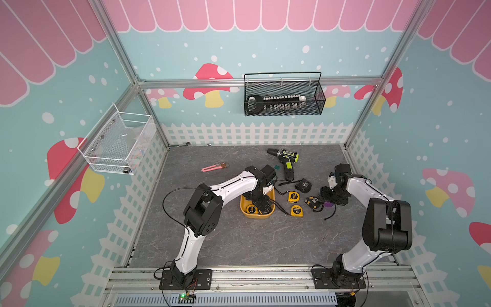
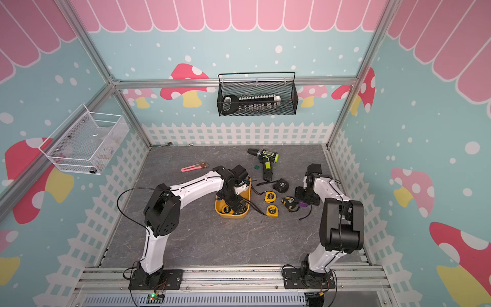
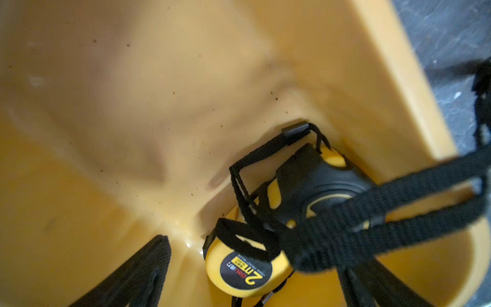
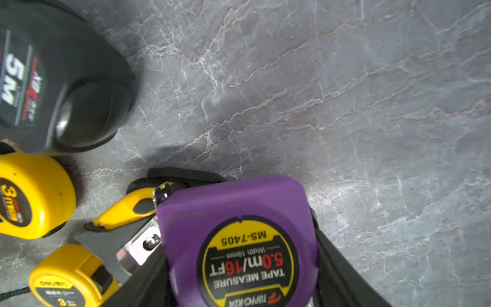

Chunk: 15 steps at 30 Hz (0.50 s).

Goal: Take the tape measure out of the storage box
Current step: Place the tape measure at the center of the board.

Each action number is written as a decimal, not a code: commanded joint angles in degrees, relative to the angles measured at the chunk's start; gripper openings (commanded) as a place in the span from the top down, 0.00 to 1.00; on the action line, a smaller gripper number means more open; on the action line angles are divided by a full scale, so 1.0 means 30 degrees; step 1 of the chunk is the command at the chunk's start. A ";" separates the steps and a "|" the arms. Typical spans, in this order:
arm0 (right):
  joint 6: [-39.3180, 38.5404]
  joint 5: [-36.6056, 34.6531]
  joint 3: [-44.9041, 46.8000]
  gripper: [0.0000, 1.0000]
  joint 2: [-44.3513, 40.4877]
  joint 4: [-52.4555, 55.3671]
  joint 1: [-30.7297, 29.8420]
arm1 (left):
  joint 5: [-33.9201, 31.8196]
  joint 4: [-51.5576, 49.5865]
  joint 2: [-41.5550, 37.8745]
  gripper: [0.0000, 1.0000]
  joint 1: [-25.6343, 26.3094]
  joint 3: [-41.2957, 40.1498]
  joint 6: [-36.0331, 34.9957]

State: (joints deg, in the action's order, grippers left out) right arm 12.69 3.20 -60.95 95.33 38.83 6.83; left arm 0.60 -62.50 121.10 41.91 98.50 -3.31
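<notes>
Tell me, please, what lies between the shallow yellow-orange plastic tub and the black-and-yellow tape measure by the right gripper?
Two small yellow plastic tape measures, seen in both top views.

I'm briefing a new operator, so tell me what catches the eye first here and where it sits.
The yellow-orange storage box at mid-table stands out, with the left arm's jaws open down inside it over a small yellow tape measure. Right of it, a purple tape measure sits gripped in the right arm's jaws beside loose yellow tape measures. A green-and-black drill lies behind them.
</notes>
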 commanded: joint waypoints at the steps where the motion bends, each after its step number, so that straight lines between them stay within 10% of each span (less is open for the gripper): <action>1: 0.0048 -0.0558 -0.0194 0.32 0.1017 -0.0394 0.0438 | -0.0978 -0.0231 0.0946 0.02 -0.0024 0.0031 -0.0400; 15: -0.0276 -0.0830 -0.0543 0.15 0.1734 0.0184 0.0975 | -0.2550 0.0586 0.0611 0.01 -0.2768 0.0248 0.2450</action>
State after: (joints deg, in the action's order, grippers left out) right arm 11.94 0.69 -62.35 100.14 38.44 9.50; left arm -0.97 -61.56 121.30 35.57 98.87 1.39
